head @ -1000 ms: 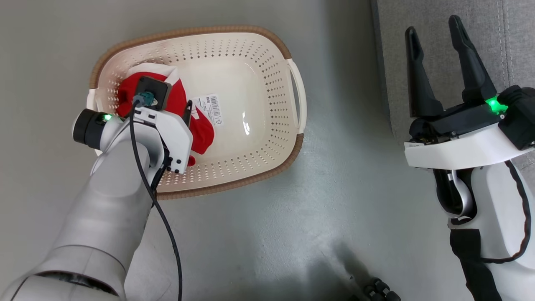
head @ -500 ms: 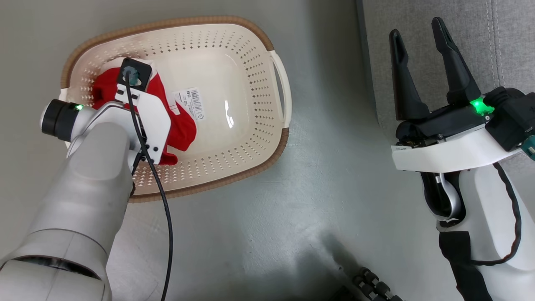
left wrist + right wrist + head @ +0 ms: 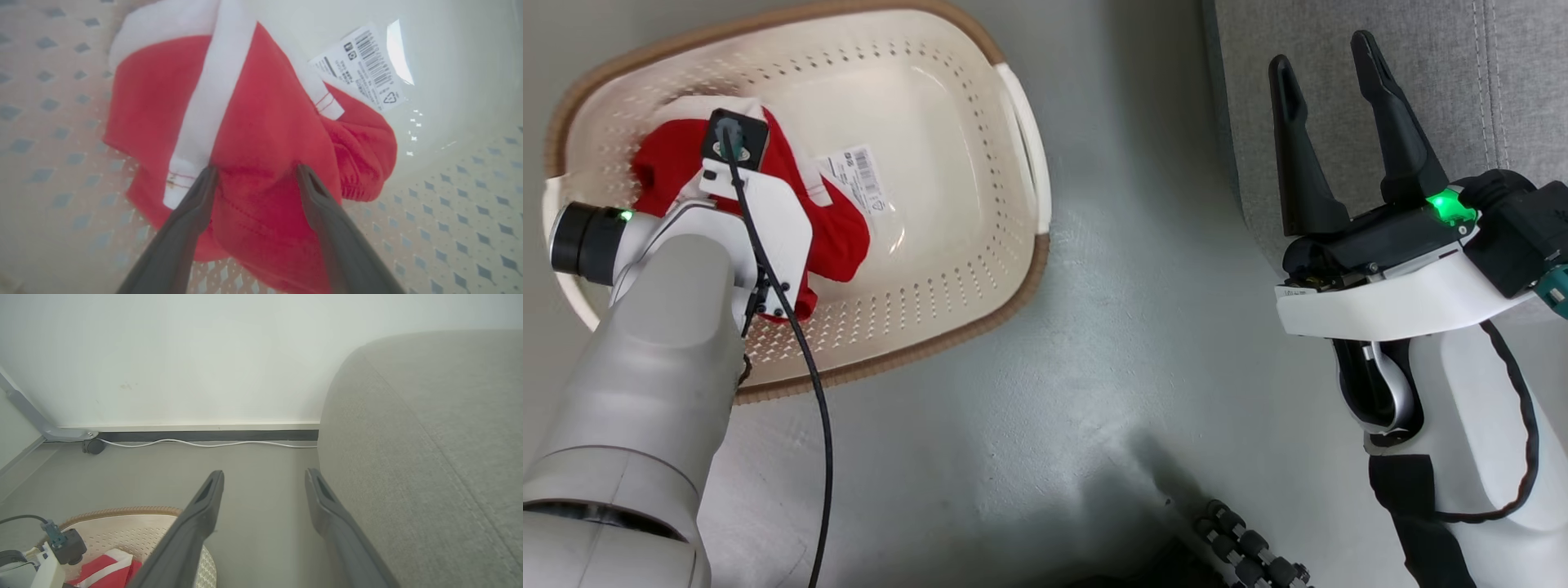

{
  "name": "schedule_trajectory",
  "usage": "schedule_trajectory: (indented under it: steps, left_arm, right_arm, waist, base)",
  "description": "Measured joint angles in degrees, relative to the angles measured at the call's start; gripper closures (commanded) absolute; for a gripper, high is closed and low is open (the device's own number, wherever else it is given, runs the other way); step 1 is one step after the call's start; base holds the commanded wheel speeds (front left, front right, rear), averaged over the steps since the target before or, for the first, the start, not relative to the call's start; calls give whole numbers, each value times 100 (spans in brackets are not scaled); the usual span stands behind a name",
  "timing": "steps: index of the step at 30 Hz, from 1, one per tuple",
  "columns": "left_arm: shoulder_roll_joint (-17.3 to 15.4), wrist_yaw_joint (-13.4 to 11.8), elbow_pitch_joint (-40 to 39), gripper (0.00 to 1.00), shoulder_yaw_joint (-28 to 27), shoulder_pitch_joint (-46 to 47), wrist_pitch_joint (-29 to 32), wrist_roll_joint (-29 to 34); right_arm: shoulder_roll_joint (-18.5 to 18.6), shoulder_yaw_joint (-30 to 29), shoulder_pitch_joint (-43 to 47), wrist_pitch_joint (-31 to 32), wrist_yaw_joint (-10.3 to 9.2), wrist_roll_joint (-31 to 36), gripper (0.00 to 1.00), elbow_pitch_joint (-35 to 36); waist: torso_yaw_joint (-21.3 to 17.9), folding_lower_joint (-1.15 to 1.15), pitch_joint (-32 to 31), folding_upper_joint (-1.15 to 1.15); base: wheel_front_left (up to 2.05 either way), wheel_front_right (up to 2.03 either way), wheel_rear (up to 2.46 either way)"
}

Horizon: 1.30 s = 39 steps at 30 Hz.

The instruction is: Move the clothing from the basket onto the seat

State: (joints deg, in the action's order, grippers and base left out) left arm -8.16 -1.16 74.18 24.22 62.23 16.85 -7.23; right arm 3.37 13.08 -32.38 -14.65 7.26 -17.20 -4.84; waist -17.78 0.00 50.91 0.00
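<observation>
The left gripper (image 3: 257,169) has its two dark fingers spread wide, tips touching the clothing (image 3: 265,134). This is crumpled soft red fabric with a white stripe, lying at one end of the cream perforated basket (image 3: 449,204), beside a barcode label (image 3: 367,65). The right gripper (image 3: 1323,49), wide and empty, hangs over the edge of the grey seat (image 3: 1519,82).

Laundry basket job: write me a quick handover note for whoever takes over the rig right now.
Left gripper open, fingertips down on the red clothing, not closed on it.
Right gripper open, empty, by the edge of the seat.
Clothing lies bunched in the basket on the floor.
Done: the reach into the basket.
To do: grip, lift, carry to the seat.
</observation>
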Motion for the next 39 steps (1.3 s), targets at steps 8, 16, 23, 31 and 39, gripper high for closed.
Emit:
schedule_trajectory:
  steps: [8, 16, 23, 31, 39]
  left_arm:
    - [31, -1, 21, 62, 64, -24, -118, -43]
    - [43, 67, 32, 100, 258, -49, -522, -41]
    - [207, 170, 33, 100, 300, -172, -878, -64]
    - [402, 355, 40, 100, 337, -526, -1440, -261]
    - [579, 522, 32, 100, 301, -981, -2234, -573]
  right_arm:
    - [-21, -24, -37, 0, 0, -2, 0, 19]
    - [-30, -78, -59, 0, 0, -2, 0, -52]
    - [-31, -169, -58, 0, 0, -1, 0, -196]
    - [-1, -303, 46, 0, 0, 16, 0, -382]
    - [152, -348, 342, 0, 0, 48, 0, -690]
  waist:
    - [-15, 0, 84, 0]
    - [32, 0, -93, 0]
    - [100, 0, -417, 0]
    - [240, 0, -1024, 0]
    - [440, 0, -1795, 0]
  base:
    - [0, 0, 0]
    - [0, 0, 0]
    - [0, 0, 0]
    - [0, 0, 0]
    - [0, 0, 0]
